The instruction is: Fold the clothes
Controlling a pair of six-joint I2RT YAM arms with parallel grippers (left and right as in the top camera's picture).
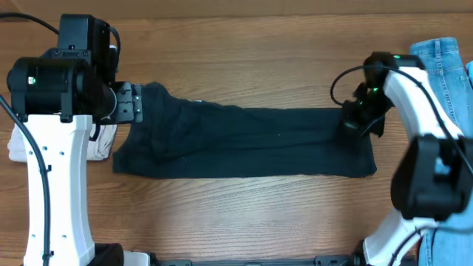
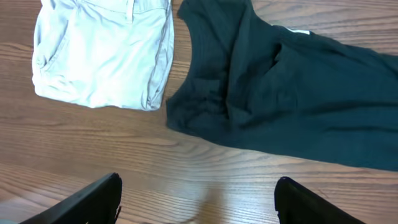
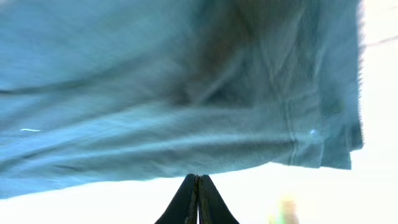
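The dark T-shirt [image 1: 251, 144] lies in a long folded strip across the middle of the table, with no lettering showing. My left gripper [image 1: 131, 103] hovers at its crumpled left end. In the left wrist view the fingers [image 2: 199, 182] are wide open and empty over bare wood, with the shirt [image 2: 298, 99] just beyond them. My right gripper [image 1: 356, 118] is at the shirt's right end. In the right wrist view its fingers [image 3: 198, 179] are pressed together at the edge of the cloth [image 3: 155, 93], which fills the view.
Folded beige shorts [image 2: 102, 53] lie just left of the shirt, partly under my left arm [image 1: 102, 144]. Light blue jeans [image 1: 443, 66] lie at the right edge of the table, behind my right arm.
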